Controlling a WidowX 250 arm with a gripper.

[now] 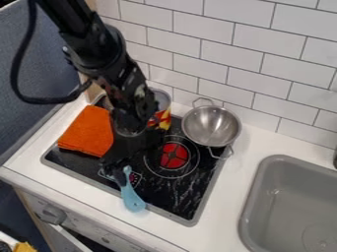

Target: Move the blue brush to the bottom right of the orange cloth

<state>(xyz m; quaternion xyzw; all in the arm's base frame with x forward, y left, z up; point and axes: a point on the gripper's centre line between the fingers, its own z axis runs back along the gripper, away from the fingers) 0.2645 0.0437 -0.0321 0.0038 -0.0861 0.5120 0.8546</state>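
The black gripper [119,160] hangs over the left front part of the stove, just right of the orange cloth's lower corner. Directly below it lies the blue brush [131,196], its upper end against or under the gripper and its rounded light-blue end pointing toward the stove's front edge. The gripper is open and does not hold the brush, its dark parts against the dark stove. The orange cloth [88,131] is folded on the stove's left side, up and to the left of the brush.
A metal colander [211,126] stands at the stove's back right. Behind the arm is a can [160,106] with a red and yellow label. The black stovetop [187,189] has a red burner mark, and a grey sink [289,197] is set into the counter at right.
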